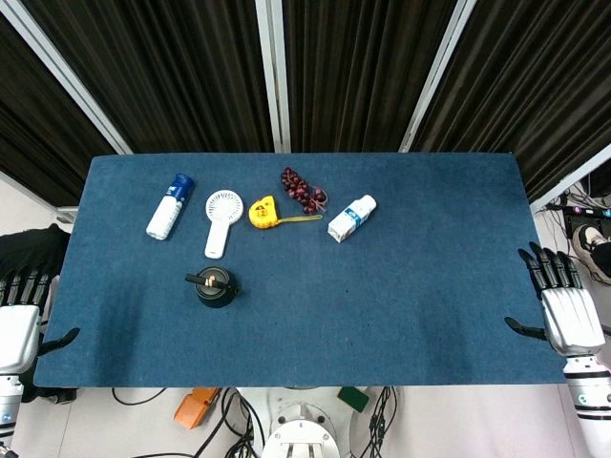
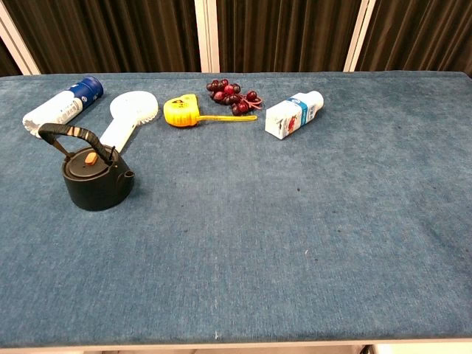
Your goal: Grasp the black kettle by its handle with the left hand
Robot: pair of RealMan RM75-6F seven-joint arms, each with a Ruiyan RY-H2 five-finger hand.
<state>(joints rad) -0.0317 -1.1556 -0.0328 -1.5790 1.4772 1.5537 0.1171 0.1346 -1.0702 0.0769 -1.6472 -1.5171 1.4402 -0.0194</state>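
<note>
The black kettle (image 1: 215, 285) stands upright on the blue table (image 1: 401, 315), left of centre. In the chest view the black kettle (image 2: 94, 177) shows its arched handle (image 2: 70, 134) raised over an orange-knobbed lid, spout toward the right. My left hand (image 1: 21, 310) hangs off the table's left edge with fingers spread, holding nothing, well left of the kettle. My right hand (image 1: 560, 301) rests beyond the right edge, fingers apart and empty. Neither hand appears in the chest view.
Behind the kettle lie a white and blue spray can (image 1: 169, 206), a white hand fan (image 1: 221, 219), a yellow tape measure (image 1: 264, 211), dark red grapes (image 1: 303, 189) and a small white bottle (image 1: 351, 218). Dark curtains close the back.
</note>
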